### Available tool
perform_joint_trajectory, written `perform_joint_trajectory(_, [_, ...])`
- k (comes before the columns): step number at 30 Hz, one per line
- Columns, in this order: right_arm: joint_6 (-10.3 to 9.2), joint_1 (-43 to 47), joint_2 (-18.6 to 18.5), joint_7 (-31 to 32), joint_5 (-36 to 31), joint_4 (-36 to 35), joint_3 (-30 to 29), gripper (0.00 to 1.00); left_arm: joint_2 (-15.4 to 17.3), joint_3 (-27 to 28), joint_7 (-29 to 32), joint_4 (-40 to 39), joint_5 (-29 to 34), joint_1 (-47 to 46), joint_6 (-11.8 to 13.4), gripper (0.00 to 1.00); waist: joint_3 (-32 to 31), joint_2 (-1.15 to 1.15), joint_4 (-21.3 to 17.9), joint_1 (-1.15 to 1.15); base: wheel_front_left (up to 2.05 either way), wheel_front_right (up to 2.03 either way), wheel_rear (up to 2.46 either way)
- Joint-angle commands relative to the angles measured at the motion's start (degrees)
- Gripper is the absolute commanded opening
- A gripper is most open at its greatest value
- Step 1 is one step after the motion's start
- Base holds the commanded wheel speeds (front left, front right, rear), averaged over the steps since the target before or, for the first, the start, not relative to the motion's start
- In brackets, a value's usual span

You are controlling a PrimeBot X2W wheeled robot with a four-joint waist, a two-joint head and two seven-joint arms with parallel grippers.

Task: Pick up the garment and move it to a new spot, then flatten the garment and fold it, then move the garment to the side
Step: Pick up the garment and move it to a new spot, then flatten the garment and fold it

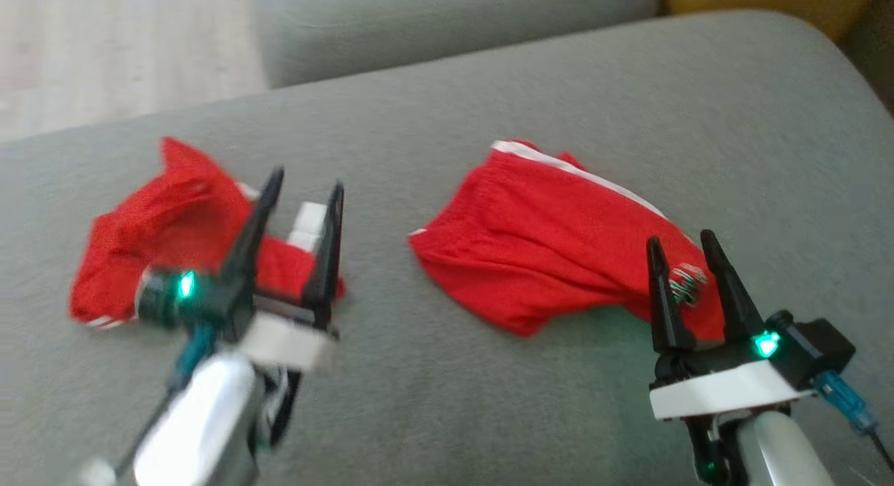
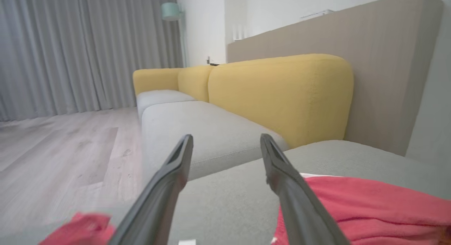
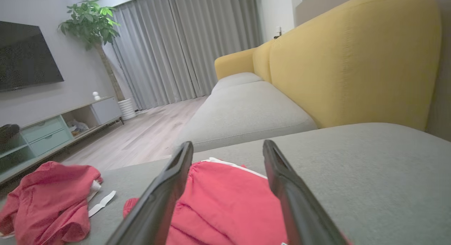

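Both claws released: left gripper [image 1: 308, 179] empty above crumpled red garment [image 1: 160, 221], right gripper [image 1: 681, 238] empty over flat red shorts [image 1: 545, 248] on grey cushion [image 1: 489, 402]

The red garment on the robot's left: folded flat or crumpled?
Crumpled. The left garment lies in a lumpy heap on the grey cushion, edges uneven, a white strip poking out beside it.

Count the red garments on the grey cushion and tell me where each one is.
2. The crumpled garment lies on the left, just beyond the left gripper. The white-striped garment lies right of centre, its near end by the right gripper. None seems hidden.
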Motion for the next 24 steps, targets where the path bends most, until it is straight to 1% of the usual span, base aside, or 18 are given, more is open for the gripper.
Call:
perform_joint_trajectory(1, [-0.04, -0.32, -0.28, -0.60, -0.58, -1.59, 0.81, 1.00, 0.54, 3.25, -0.49, -3.55, -0.38, 0.99, 0.92, 1.00, -2.79, 0.00, 4.01, 0.01, 0.00, 0.00, 0.00])
perform_joint_trajectory(5, [-0.04, 1.43, -0.28, -0.60, -1.51, -0.96, 0.42, 1.00, -2.40, 5.93, -0.50, -6.80, -1.28, 8.80, 2.23, 1.00, -3.76, 0.00, 6.49, 0.01, 0.00, 0.00, 0.00])
perform_joint_trajectory(10, [-0.04, 2.74, -0.28, -0.60, -2.11, -0.65, -0.12, 1.00, -5.79, 8.47, -0.50, -8.67, 0.53, 15.25, 2.44, 1.00, -4.27, 0.00, 7.89, 0.01, 0.00, 0.00, 0.00])
perform_joint_trajectory(13, [-0.04, 2.77, -0.28, -0.60, -2.37, -0.80, -0.66, 1.00, -7.42, 9.74, -0.50, -8.94, 1.96, 16.71, 1.47, 1.00, -3.90, 0.00, 8.56, 0.01, 0.00, 0.00, 0.00])
perform_joint_trajectory(14, [-0.04, 2.52, -0.28, -0.60, -2.75, -0.93, -0.89, 1.00, -8.34, 10.36, -0.51, -8.86, 2.86, 16.82, 0.60, 1.00, -3.44, 0.00, 9.04, 0.01, 0.00, 0.00, 0.00])
perform_joint_trajectory(18, [-0.04, 0.53, -0.28, -0.60, -3.98, -0.77, -1.45, 1.00, -9.60, 11.39, -0.51, -8.30, 4.55, 15.67, -1.13, 1.00, -1.86, 0.00, 10.04, 0.01, 0.00, 0.00, 0.00])
perform_joint_trajectory(21, [-0.04, -3.28, -0.28, -0.57, -7.48, 0.53, -1.21, 1.00, -10.41, 11.95, -0.51, -7.79, 5.80, 14.22, -2.16, 1.00, -0.01, 0.00, 10.94, 0.01, 0.00, 0.00, 0.00])
perform_joint_trajectory(24, [-0.04, -8.79, -0.28, 2.17, -9.63, 3.19, -2.33, 1.00, -11.35, 12.26, -0.51, -7.17, 6.65, 13.14, -3.04, 1.00, 1.80, 0.00, 12.18, 0.01, 0.00, 0.00, 0.00])
